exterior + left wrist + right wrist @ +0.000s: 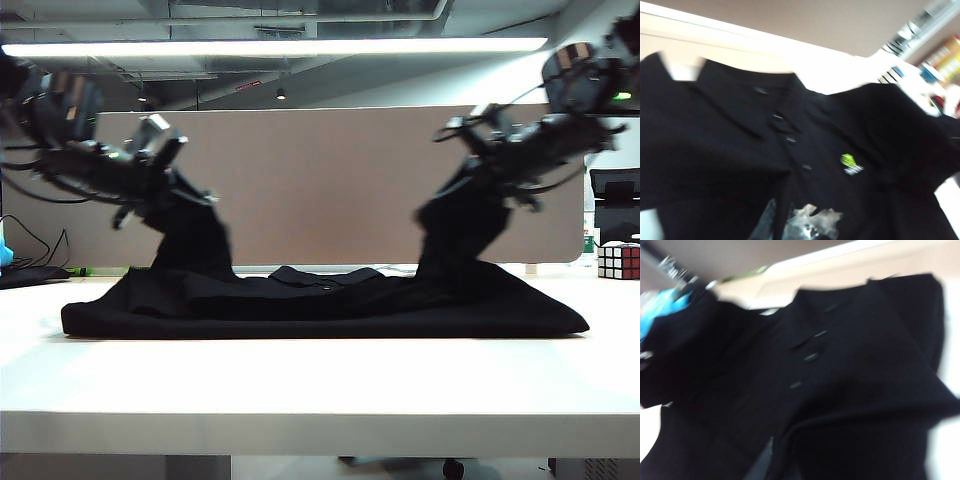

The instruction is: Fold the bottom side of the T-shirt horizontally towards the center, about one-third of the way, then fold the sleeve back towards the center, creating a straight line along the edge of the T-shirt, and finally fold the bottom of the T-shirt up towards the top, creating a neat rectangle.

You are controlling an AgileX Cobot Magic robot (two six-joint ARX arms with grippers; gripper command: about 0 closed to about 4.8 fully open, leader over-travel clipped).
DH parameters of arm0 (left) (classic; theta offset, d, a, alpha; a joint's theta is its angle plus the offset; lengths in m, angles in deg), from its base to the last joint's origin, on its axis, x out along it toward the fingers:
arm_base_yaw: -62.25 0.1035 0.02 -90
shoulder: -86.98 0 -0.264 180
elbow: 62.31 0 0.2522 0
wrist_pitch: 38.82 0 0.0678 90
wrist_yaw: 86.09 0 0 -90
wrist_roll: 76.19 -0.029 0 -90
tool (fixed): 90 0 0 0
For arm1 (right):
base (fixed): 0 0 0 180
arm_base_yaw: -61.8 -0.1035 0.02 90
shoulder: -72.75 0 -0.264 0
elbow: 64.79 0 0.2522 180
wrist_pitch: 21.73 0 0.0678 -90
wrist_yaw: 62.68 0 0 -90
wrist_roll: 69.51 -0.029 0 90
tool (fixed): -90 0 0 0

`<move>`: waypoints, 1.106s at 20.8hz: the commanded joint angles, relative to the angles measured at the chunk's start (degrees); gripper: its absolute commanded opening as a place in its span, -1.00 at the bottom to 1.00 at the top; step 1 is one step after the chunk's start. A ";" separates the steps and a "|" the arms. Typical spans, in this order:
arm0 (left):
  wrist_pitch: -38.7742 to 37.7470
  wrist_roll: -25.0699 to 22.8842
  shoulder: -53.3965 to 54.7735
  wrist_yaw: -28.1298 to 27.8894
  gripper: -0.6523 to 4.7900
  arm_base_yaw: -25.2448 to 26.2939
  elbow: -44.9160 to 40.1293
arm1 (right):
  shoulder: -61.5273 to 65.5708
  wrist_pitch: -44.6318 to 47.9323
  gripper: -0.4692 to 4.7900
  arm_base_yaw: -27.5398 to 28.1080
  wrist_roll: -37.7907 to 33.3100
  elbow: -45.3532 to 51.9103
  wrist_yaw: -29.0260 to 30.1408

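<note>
The T-shirt (330, 300) lies spread across the white table (320, 380), a long black mass with two peaks of cloth pulled up from it, one on each side. The left gripper (178, 198) is raised above the table on the left of the exterior view, clenched on a fold of the shirt that hangs from it in a dark column down to the rest of the cloth. The right gripper (470, 190) is raised on the right side, likewise clamped on a bunch of fabric that drapes down to the table. Both arms look blurred.

In the left wrist view the shirt (740, 150) shows its collar (725, 105), a row of buttons (790, 140) and a small yellow-green chest mark (848, 160); the gripper itself is mostly hidden under cloth at the frame edge. In the right wrist view the shirt (830, 390) fills the frame, blurred, with its buttons (811, 357) visible and the fingers hidden by fabric.

A Rubik's cube (618, 260) sits on the table at the far right, well apart from the shirt. A brown partition (320, 180) stands behind the table
</note>
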 commanded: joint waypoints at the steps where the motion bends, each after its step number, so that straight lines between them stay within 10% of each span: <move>1: -5.09 -0.52 -0.31 1.40 -0.78 -4.02 0.15 | -0.22 -4.37 -0.86 -4.90 0.96 -0.04 -0.13; 5: -25.14 -16.06 -0.28 -3.74 -0.55 -9.94 0.15 | -0.22 -12.52 -0.54 -12.07 9.51 -0.04 -4.24; 6: -25.66 -16.09 -0.52 -3.45 0.31 -9.64 0.15 | -0.52 -12.52 0.30 -11.91 8.02 -0.07 -4.02; 7: -26.05 -16.02 -1.51 -2.58 0.58 -8.11 0.15 | -1.51 -13.35 0.84 -10.78 6.64 -0.07 -3.93; 11: -31.23 -15.74 -9.14 0.00 0.58 -1.70 0.15 | -9.22 -20.15 0.82 -5.95 6.80 -0.07 -3.72; 16: -57.61 -20.37 -12.31 -1.49 0.57 6.62 -3.58 | -15.67 -40.54 0.80 -1.18 10.03 0.09 -3.80; 23: -53.02 -19.45 -12.39 -3.39 0.53 9.77 -15.58 | -15.69 -40.22 0.75 1.97 9.22 9.81 -6.88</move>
